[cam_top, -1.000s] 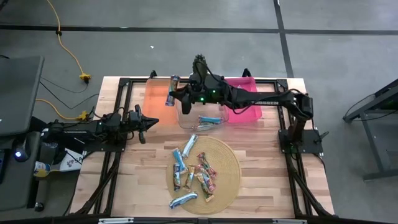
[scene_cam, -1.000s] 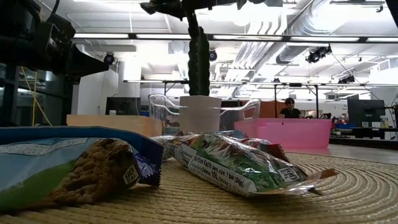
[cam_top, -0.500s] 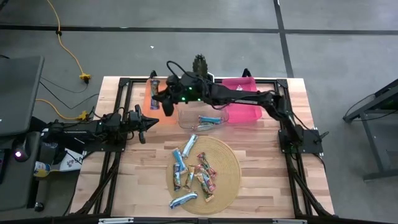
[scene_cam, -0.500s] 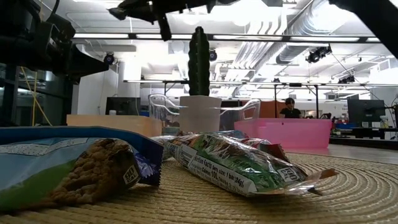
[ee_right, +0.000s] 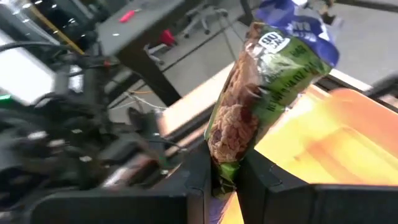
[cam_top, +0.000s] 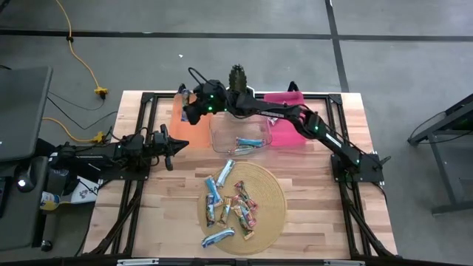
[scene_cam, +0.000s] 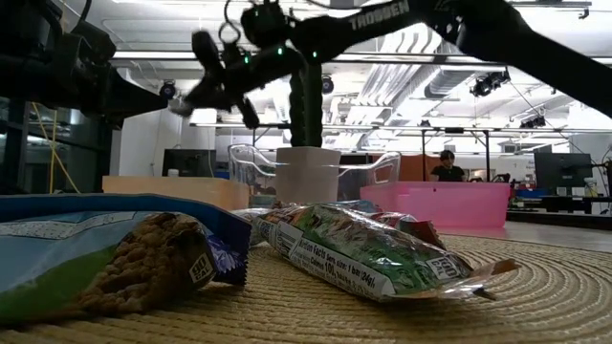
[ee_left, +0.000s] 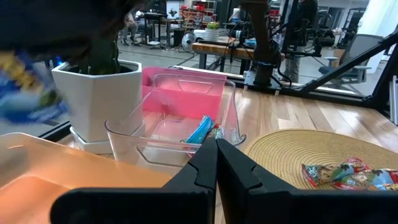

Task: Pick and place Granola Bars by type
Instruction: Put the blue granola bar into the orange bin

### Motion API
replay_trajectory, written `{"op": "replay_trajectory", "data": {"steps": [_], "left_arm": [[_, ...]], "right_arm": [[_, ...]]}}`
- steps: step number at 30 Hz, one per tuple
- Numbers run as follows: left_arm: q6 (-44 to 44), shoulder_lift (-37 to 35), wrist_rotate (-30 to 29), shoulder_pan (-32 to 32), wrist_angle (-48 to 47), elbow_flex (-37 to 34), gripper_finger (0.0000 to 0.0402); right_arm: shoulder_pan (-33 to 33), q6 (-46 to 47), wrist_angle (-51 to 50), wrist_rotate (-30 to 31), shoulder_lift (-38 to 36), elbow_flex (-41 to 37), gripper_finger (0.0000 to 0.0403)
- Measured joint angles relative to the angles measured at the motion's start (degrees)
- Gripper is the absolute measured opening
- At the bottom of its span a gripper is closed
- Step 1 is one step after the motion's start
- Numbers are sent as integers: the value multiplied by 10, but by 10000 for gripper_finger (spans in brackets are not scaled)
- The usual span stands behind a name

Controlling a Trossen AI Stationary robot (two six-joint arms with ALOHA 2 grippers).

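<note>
Green-and-blue foil granola bar (ee_right: 261,93), oat-printed wrapper

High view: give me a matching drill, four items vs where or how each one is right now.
Items:
1. right gripper
2. left gripper
3. clear bin
4. round woven mat

States:
A. holds two bars
B. carries the pile of loose bars
C. shut on a granola bar over the orange bin
D. shut and empty, waiting at the table's left side

Pairs: 1-C, 2-D, 3-A, 4-B
</note>
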Motion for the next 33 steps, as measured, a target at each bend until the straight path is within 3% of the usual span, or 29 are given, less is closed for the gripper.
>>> {"op": "replay_trajectory", "data": {"steps": [14, 33], "left_arm": [[0, 0, 0, 0, 0, 0, 1], [0, 0, 0, 0, 0, 0, 1]], "right_arm": [[1, 9, -25, 42, 10, 1, 44], [46, 77, -56, 218, 10, -5, 44]]}}
